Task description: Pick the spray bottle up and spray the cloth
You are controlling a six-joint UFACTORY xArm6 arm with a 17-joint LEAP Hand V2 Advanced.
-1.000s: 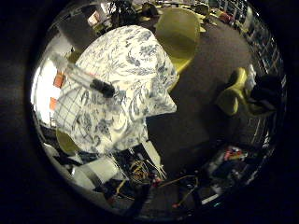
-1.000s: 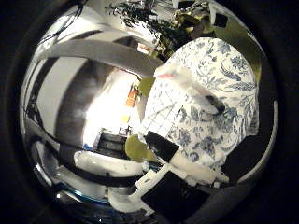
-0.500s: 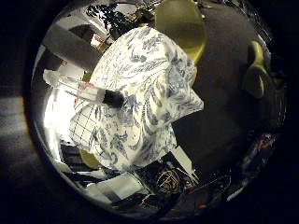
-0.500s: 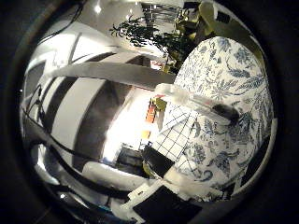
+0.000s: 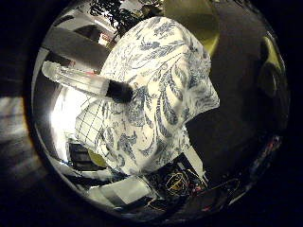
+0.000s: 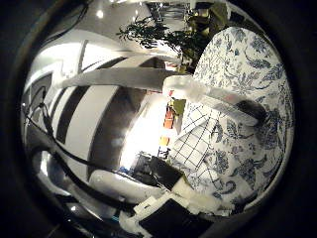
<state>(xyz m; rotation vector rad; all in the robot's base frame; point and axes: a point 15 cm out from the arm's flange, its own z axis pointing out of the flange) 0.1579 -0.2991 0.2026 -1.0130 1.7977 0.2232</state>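
One spray bottle, clear-bodied with a dark base, stands upright on a table draped in a white covering with a blue floral print, its dark end down on the table and its clear end pointing up. One white cloth with a dark grid pattern rests on the floral covering just beside the bottle, near the table's edge; whether the two touch cannot be told. Both palm views look down on the table from above, and the bottle sits well inside each view, apart from any part of the robot. White and black parts at the rim of the thumb-side view belong to the robot's hand or arm, but the fingers themselves do not show clearly, so whether the right hand is open or closed cannot be told; nothing is seen in its grasp. Around the table, the room has a dark floor, one yellow-green chair pushed up at the far side, a second yellow-green seat standing well apart, and one leafy plant beyond the table's corner. Bright light falls across the pale floor area beside the table.
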